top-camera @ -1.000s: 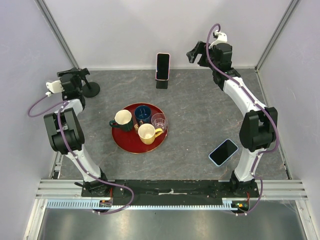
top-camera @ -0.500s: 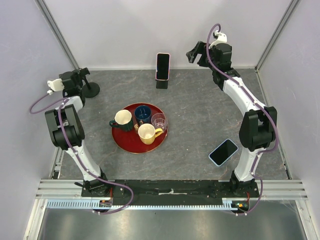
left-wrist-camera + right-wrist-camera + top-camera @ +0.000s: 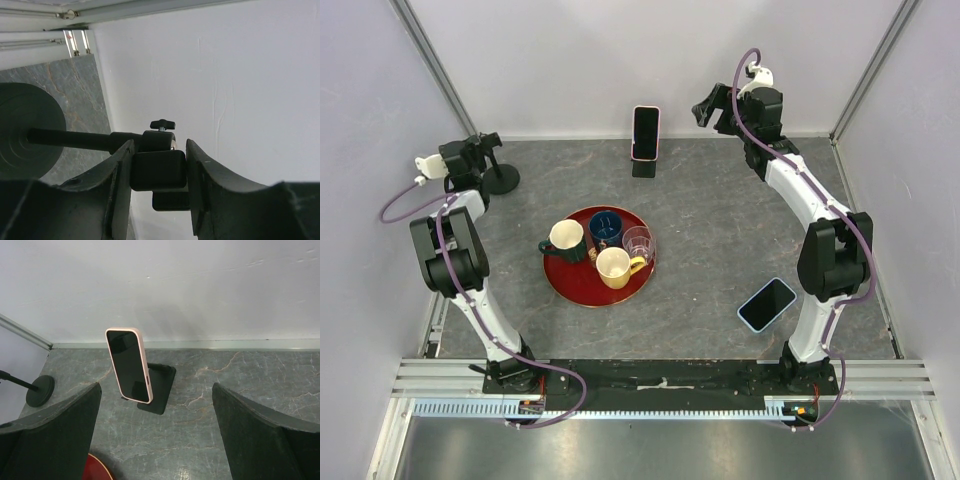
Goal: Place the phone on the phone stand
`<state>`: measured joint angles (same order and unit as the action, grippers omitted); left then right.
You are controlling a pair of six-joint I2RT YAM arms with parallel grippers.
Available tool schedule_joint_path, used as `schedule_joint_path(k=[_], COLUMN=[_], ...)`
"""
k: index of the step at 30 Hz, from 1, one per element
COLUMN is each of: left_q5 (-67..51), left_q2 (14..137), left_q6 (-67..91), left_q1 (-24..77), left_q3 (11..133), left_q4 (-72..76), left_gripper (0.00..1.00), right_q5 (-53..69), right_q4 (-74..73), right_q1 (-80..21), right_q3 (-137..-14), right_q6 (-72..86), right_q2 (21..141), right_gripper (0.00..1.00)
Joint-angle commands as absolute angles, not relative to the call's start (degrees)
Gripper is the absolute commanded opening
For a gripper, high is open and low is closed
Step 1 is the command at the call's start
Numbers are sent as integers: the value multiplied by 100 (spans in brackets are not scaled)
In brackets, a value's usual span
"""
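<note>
A pink-cased phone (image 3: 645, 131) leans upright on a black flat-based stand (image 3: 643, 168) at the back centre; it also shows in the right wrist view (image 3: 128, 365) with its stand (image 3: 160, 385). A blue-cased phone (image 3: 766, 304) lies flat at the front right. A second stand with a round black base (image 3: 502, 180) is at the back left. My left gripper (image 3: 478, 150) is shut on that stand's black clamp head (image 3: 158, 170). My right gripper (image 3: 712, 108) is open and empty, raised to the right of the pink phone, with wide jaws (image 3: 156, 390).
A red tray (image 3: 570, 278) holds a cream-lined dark cup (image 3: 563, 240), a blue cup (image 3: 605, 229), a glass (image 3: 639, 242) and a yellow cup (image 3: 614, 267). White walls close the back and sides. The round stand base shows in the right wrist view (image 3: 40, 390).
My left gripper has moved a little right and back onto the round-based stand's head. The right arm has hardly moved.
</note>
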<state>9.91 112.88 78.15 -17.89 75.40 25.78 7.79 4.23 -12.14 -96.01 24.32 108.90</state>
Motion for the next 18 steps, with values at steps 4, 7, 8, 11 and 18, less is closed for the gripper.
schedule_joint_path(k=[4, 7, 8, 11, 18], left_q5=[98, -95, -114, -193, -360], left_q2=[11110, 10917, 10855, 10556, 9661], left_q6=[8552, 8648, 8701, 8587, 8525], left_q1=[-1688, -1547, -1503, -1266, -328], left_q3=[8094, 8235, 8261, 8393, 8175], left_q4=[2751, 2681, 2672, 2707, 2602], left_gripper=[2, 2, 2, 2, 2], right_q5=[818, 774, 765, 695, 589], right_q4=[624, 589, 589, 528, 431], right_q1=[-1187, -1169, -1169, -1143, -993], right_q3=[-9650, -9615, -9615, -9563, -9405], right_q6=[2479, 2452, 2435, 2373, 2285], right_q2=[10951, 10925, 10907, 10855, 10705], right_gripper=[98, 98, 98, 98, 98])
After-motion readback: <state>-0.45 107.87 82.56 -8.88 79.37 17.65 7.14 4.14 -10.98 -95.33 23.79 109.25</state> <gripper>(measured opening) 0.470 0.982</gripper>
